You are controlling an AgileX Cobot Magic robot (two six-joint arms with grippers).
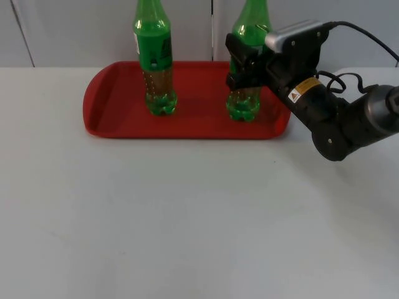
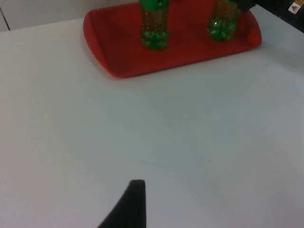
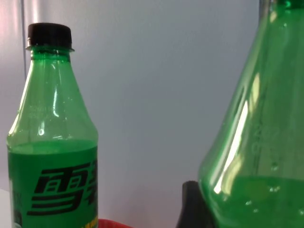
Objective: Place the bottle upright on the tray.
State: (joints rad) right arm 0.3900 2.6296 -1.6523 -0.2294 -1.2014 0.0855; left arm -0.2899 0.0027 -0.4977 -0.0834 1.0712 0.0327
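Bottle [image 1: 245, 68] stands upright on tray [image 1: 112, 118], cap up, right gripper [image 1: 240, 65] jaws clamped around it.

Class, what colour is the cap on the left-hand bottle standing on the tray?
Black. The cap tops the green left-hand bottle, shown best in the right wrist view.

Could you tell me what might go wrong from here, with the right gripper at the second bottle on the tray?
1. The right gripper is at the right bottle, which stands upright on the red tray; a sideways pull on release could tip it.
2. That bottle stands near the tray's right end, so a nudge could push it onto the rim.
3. The left bottle stands apart, but a falling neighbour might reach it.
The left gripper waits over the table.
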